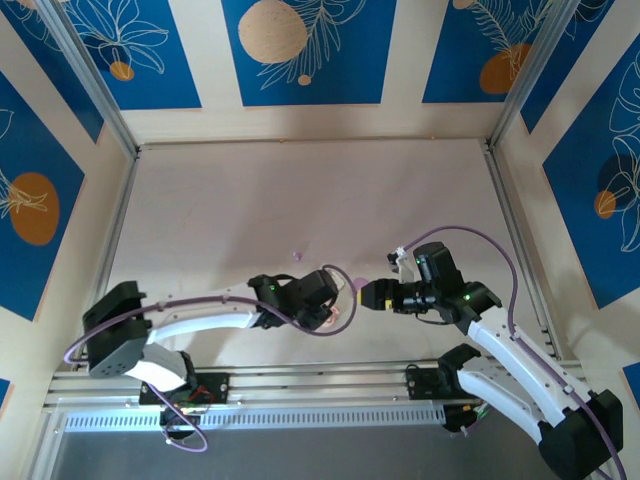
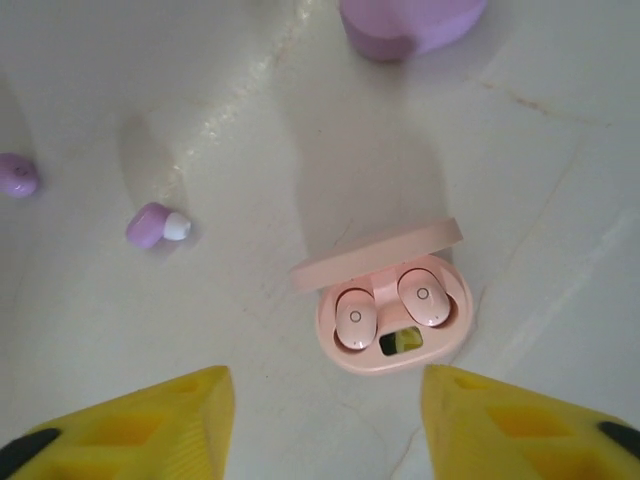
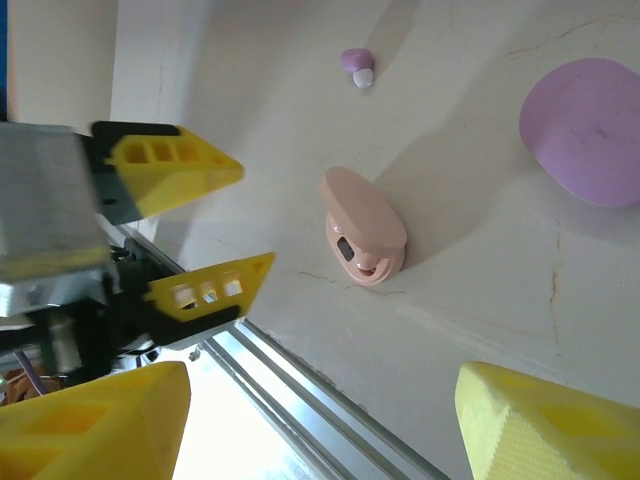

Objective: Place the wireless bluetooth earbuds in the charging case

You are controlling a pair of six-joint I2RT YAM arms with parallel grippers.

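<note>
Left hand (image 2: 322, 400) spread wide and empty just short of the pink case (image 2: 395, 345), lid up; open worktop (image 2: 560, 200) beyond, metal rail (image 3: 300, 400) close behind. Right hand (image 3: 320, 430) open too, empty. Two pale earbuds (image 2: 352, 318) sit in the case, purple earbuds (image 2: 150, 225) loose nearby

**Pale table carrying two cases and two loose earbuds**

The pale table (image 1: 250, 200) is carrying four small things. A pink case (image 2: 395, 320) is sitting on it with its lid standing open. A purple case (image 2: 410, 25) is lying near the pink one, not touching it. A purple earbud (image 2: 155, 225) with a white tip is lying apart from both cases, and a second purple earbud (image 2: 15, 175) is resting near it, not touching.
</note>
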